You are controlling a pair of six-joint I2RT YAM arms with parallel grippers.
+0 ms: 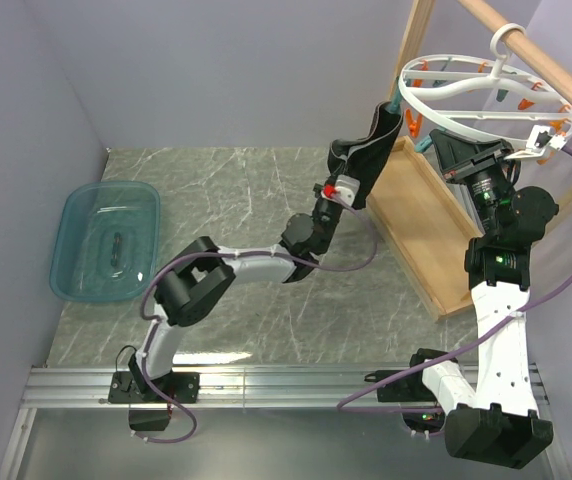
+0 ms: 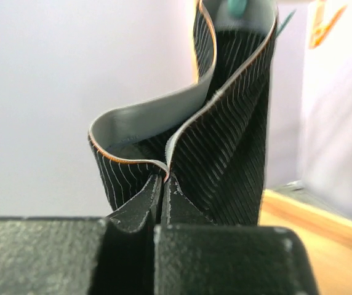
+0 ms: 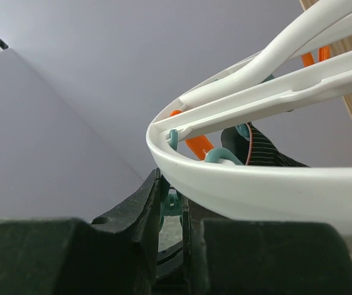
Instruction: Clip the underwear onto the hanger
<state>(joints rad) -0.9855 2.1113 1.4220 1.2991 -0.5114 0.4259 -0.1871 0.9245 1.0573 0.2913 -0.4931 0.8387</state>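
The left gripper is pinched tight on a fold of the soft black, white-pinstriped boxer-brief underwear. It holds the garment upright in the air, with the grey-lined waistband rising to the left rim of the large white round plastic hanger, which hangs by its hook from a wooden rod. The right gripper sits just under that rim, its jaws drawn almost together around a teal clothespin. A second teal clothespin meets the waistband's top edge, but whether it bites the cloth cannot be told.
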